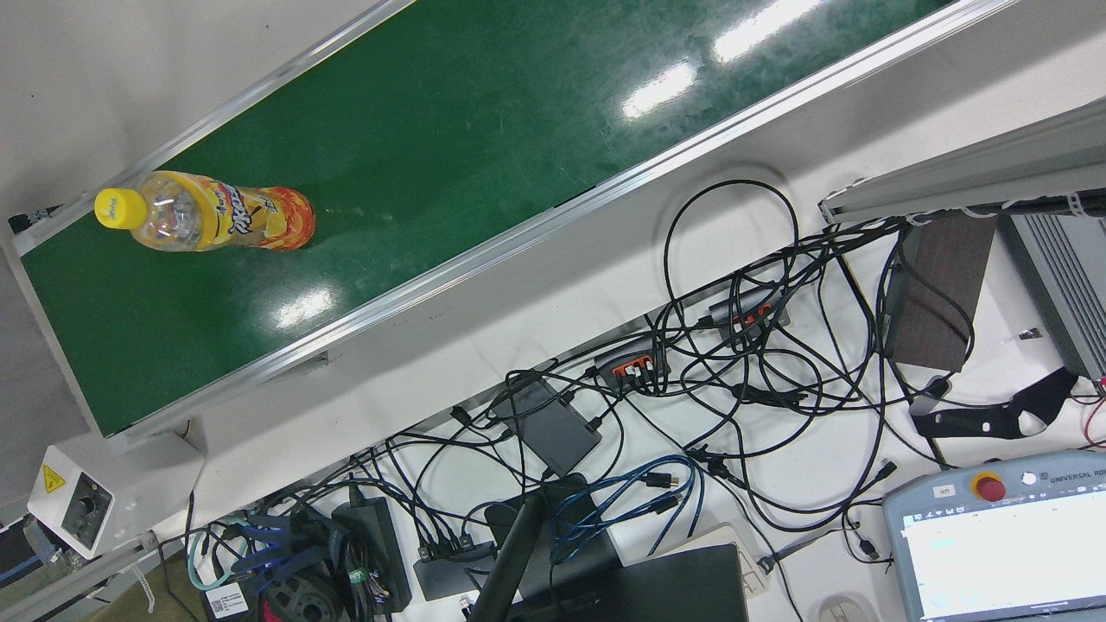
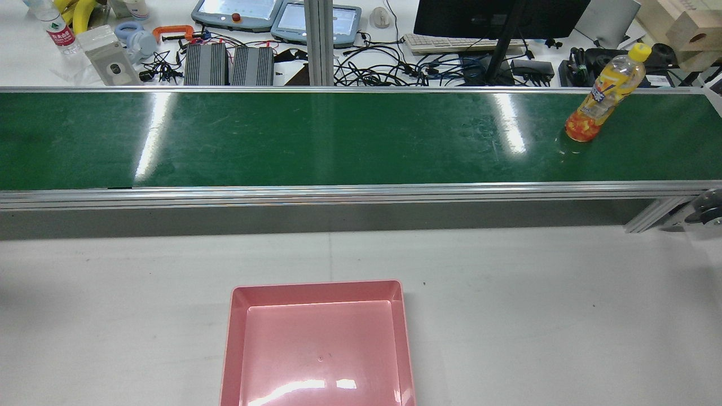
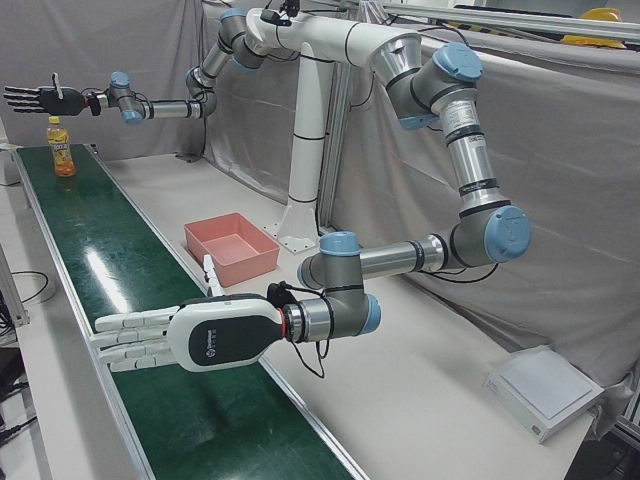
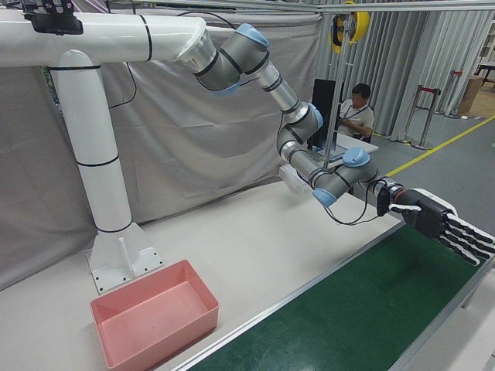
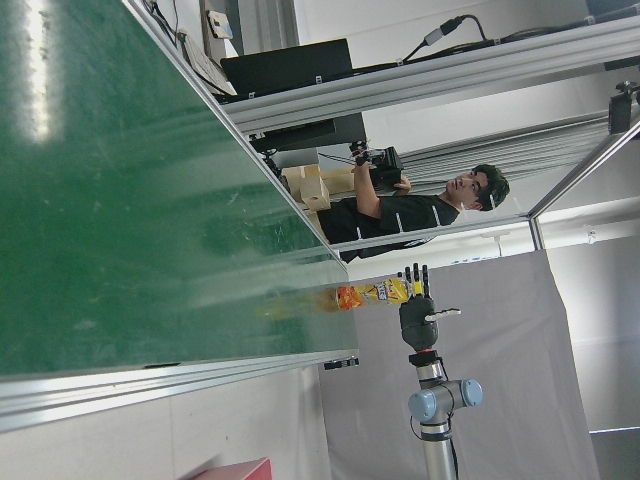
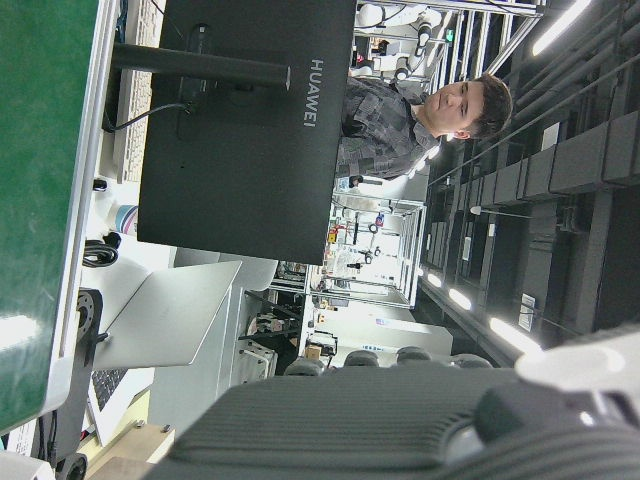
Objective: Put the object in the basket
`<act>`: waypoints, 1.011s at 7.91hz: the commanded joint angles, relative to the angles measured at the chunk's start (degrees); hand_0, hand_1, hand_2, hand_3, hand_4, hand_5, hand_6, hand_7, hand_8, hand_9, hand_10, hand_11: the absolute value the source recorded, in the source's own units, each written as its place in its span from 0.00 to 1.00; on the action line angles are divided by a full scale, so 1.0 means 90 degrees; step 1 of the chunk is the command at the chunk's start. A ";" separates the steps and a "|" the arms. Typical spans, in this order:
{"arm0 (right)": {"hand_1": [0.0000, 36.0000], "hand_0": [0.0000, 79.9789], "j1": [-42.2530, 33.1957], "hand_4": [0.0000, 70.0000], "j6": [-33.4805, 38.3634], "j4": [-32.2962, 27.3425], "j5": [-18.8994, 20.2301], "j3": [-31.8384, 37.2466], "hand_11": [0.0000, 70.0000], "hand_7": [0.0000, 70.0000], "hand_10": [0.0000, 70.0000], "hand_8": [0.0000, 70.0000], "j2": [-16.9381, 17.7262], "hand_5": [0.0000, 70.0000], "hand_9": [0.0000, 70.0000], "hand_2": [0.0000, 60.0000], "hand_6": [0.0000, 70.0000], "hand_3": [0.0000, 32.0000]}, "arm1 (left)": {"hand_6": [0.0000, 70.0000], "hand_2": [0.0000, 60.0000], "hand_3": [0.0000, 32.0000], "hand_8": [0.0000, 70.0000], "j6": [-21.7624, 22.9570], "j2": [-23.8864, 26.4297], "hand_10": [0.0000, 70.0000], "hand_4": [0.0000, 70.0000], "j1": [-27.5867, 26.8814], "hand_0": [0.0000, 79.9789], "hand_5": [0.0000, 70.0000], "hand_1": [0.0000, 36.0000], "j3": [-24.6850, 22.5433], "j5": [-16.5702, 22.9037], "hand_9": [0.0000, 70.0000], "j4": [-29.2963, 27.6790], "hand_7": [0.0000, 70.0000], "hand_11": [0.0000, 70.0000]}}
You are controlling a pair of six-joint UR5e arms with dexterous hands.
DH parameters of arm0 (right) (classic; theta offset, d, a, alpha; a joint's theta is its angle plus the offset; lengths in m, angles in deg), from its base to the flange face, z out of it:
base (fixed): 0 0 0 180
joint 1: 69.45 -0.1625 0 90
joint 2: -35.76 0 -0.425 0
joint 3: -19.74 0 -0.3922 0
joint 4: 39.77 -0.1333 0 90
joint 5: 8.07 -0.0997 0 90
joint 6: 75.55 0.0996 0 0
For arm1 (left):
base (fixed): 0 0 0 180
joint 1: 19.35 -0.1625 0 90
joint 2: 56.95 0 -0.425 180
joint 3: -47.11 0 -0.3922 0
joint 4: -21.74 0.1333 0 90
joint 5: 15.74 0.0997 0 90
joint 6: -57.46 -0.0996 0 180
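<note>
The orange drink bottle (image 2: pixel 603 93) with the yellow cap is standing upright on the green conveyor belt (image 2: pixel 316 138), way over at its right end in the rear view. The pink basket (image 2: pixel 317 344) is sitting empty on the white table (image 2: pixel 536 316), well apart from the bottle. The left hand (image 3: pixel 175 338) is hovering flat over the belt, fingers spread, holding nothing. The right hand (image 4: pixel 439 221) is doing the same near the bottle's end, fingers stretched out and empty.

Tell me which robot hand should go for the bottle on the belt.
Right. The right robot hand hangs open close by the bottle, which stands at the right end of the belt; the left robot hand is open too, but far along it.
</note>
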 commanded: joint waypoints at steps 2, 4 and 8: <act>0.00 0.00 -0.0010 0.00 0.0000 0.0000 0.0000 -0.0017 0.00 0.00 0.00 0.00 -0.0010 0.00 0.00 0.00 0.00 0.00 | 0.00 0.00 0.00 0.00 0.0009 -0.0011 0.04 0.00 0.0006 0.57 0.07 0.28 -0.0030 0.0007 0.00 0.0039 0.00 0.07; 0.00 0.00 -0.0039 0.00 0.0000 0.0000 0.0000 -0.0017 0.00 0.00 0.00 0.00 -0.0010 0.00 0.00 0.00 0.00 0.00 | 0.00 0.00 0.00 0.00 0.0068 0.0037 0.05 0.00 0.0006 0.57 0.07 0.28 -0.0380 0.0036 0.01 0.0232 0.00 0.09; 0.00 0.00 -0.0059 0.00 0.0000 0.0000 0.0000 -0.0007 0.00 0.00 0.00 0.00 0.0000 0.00 0.00 0.00 0.00 0.00 | 0.00 0.02 0.00 0.00 0.0156 0.0116 0.05 0.00 0.0016 0.57 0.07 0.29 -0.0363 0.0046 0.01 0.0390 0.00 0.09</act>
